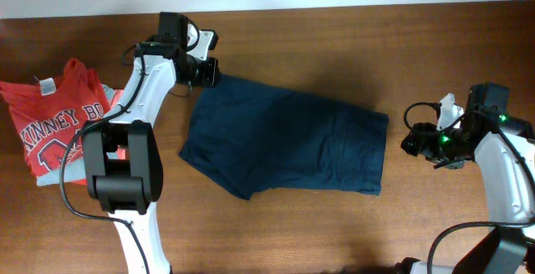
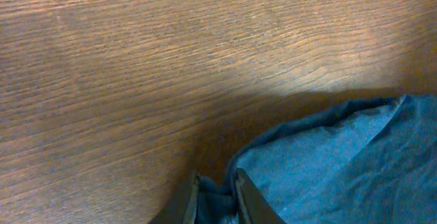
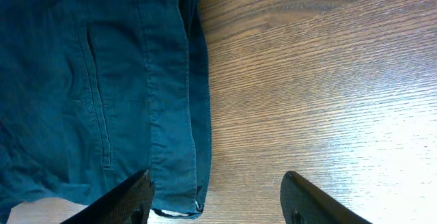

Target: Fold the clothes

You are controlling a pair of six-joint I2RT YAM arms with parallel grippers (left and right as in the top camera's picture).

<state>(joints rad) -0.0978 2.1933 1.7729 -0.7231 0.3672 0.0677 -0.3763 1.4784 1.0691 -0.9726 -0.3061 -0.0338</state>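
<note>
Brown wooden table [image 1: 334,232] fills the whole scene, and the navy shorts [image 1: 284,140] lie flat in the middle of it, spread a little slanted. The cloth looks light, soft and quite limp, so it will probably sag and drag on the wood when only one corner is lifted. It does not look slippery or fragile. I think the best places to hold are the thicker seams and corners, where a thin pinch takes both layers together.

The left gripper [image 1: 207,72] is at the far left corner of the shorts. In the left wrist view its fingers [image 2: 256,207] stand close together with a small fold of blue fabric pinched between them. The right gripper [image 3: 217,183] is spread wide and holds nothing; it hangs just beside the right edge of the shorts, and the stitched hem lies near one of its fingers.

The shorts are plain dark blue without print, with a slit pocket [image 3: 95,94] and neat double seams. A red t-shirt [image 1: 50,124] with white letters lies apart, at the left end.
</note>
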